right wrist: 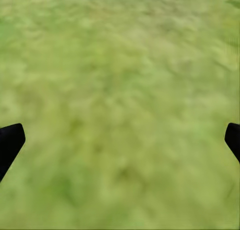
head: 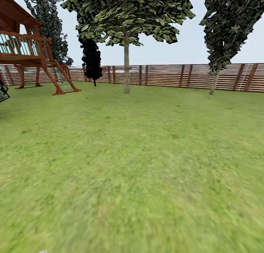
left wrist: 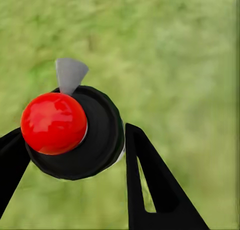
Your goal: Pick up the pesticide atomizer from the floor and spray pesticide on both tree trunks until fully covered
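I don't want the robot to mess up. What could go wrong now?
The atomizer sits between the left tool's fingers; a weak grip might drop it on the grass. The tree trunk looks far off, so spraying from here would likely miss it.

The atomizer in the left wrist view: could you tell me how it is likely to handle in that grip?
The atomizer looks rigid, so it should not flex. Its round black body sits between the left gripper's fingers, so it may twist or slip. The glossy red cap looks smooth.
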